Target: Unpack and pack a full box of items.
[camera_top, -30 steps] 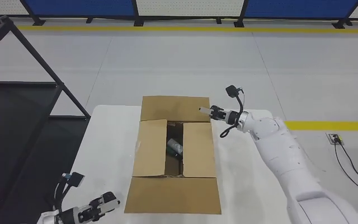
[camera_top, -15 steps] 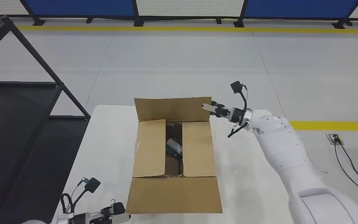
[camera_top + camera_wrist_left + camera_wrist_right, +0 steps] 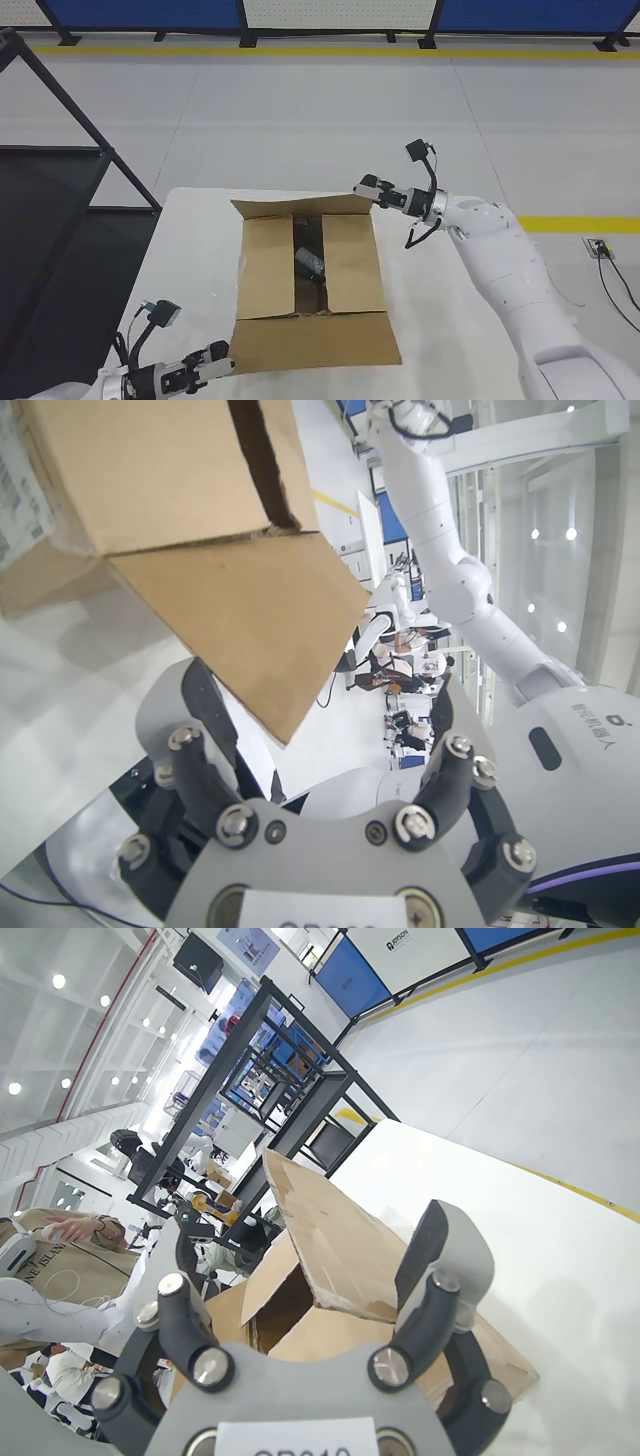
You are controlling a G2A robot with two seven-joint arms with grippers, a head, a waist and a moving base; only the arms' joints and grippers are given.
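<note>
Top view, and the box (image 3: 310, 300) sits in the middle of the white table (image 3: 200, 250), only half opened. Its far flap (image 3: 300, 206) stands tilted up, and the right gripper (image 3: 364, 187) is at that flap's corner on the robot's right, fingers spread with the cardboard edge lying between them, not pinched (one pad looks to be brushing the corner, though I can't be sure). My read: it's placed there to fold that flap over the top and close the box.

The near flap (image 3: 315, 342) is folded outward over the front wall. The left gripper (image 3: 218, 362) hangs low just off the box's near left corner, fingers also spread wide, with the flap's corner jutting in between them. It is likely set there to catch that flap or steady the box.

The side flaps (image 3: 266, 268) lie folded in across the top, leaving a narrow slot. Down in that slot is a dark item (image 3: 311, 263) with a pale patch, bottle-like, and dimmer shapes below it that I can't make out. Nothing looks unpacked yet; by my judgement those side flaps stay shut, and the far and near flaps fold over them next.
</note>
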